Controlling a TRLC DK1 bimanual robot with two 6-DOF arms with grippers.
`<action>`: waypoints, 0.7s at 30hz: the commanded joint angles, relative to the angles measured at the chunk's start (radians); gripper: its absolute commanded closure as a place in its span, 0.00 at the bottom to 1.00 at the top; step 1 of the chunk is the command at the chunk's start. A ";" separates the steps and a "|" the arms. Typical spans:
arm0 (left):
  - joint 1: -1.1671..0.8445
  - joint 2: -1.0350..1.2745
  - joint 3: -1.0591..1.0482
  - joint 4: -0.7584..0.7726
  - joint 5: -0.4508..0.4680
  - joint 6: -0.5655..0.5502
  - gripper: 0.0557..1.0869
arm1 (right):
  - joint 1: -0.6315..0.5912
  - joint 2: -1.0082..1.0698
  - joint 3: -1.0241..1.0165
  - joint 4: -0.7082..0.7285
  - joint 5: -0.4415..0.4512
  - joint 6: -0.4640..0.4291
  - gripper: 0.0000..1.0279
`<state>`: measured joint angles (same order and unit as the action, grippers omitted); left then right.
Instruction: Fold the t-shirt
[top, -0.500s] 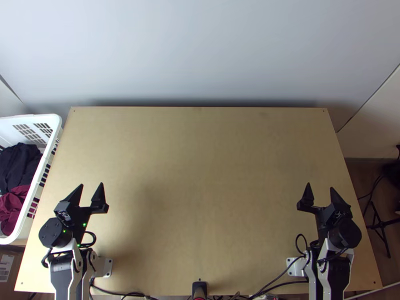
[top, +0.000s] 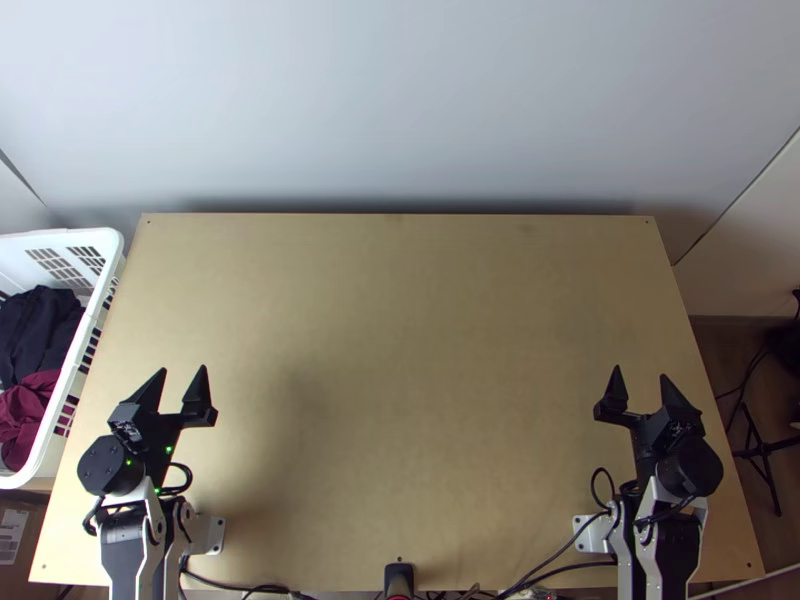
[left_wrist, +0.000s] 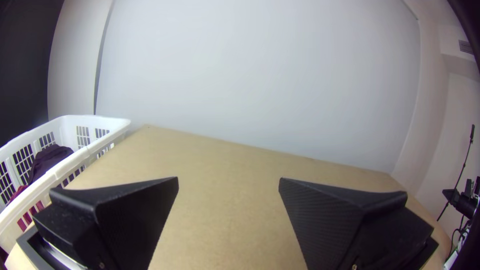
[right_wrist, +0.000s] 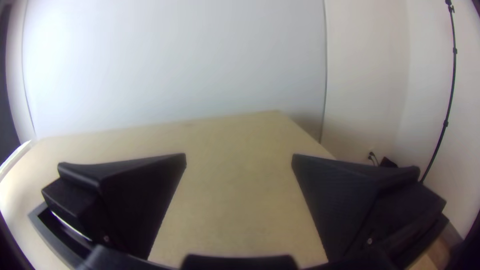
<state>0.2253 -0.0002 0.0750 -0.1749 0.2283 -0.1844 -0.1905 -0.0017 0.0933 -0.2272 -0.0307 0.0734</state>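
Light wooden tabletop (top: 400, 350), pale smooth wall (top: 400, 100) along the far side. Left claw (top: 183, 369), black, is over the near left part of the tabletop, fingertips pointing away from the arm bases. It stands wide: in the left wrist view its two flat black fingers (left_wrist: 137, 205) are well apart, wood showing between them. Right claw (top: 640, 371), also black, is over the near right part, pointing the same way. Also wide, its broad dark fingers (right_wrist: 137, 192) well apart in the right wrist view. The two claws are well apart from each other.

White plastic laundry basket (top: 113, 240) with slotted walls sits by the left edge of the tabletop, on the left claw's side. Inside it: bunched very dark cloth (top: 38, 325), and bunched dark red cloth (top: 27, 405) nearer the arm bases, lying next to the dark one. Either could be the t-shirt; cannot tell which, or whether it is one of these. Both lie loose and crumpled.

Small black device (top: 399, 578) at the middle of the near edge, black cables (top: 572, 540) along that edge toward the right arm's base. Black metal stand (top: 762, 447) on the floor past the right edge.
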 joint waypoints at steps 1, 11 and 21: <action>0.000 0.000 0.000 0.000 0.000 0.000 0.05 | 0.000 0.000 0.000 0.000 0.000 0.000 0.04; 0.000 0.000 0.000 0.000 0.000 0.000 0.05 | 0.000 0.000 0.000 0.000 0.000 0.000 0.04; -0.015 0.000 0.000 0.000 -0.001 -0.041 0.05 | 0.000 0.000 0.000 0.000 0.000 0.000 0.04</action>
<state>0.2169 -0.0002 0.0750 -0.1749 0.2283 -0.2100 -0.1905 -0.0017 0.0933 -0.2272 -0.0307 0.0734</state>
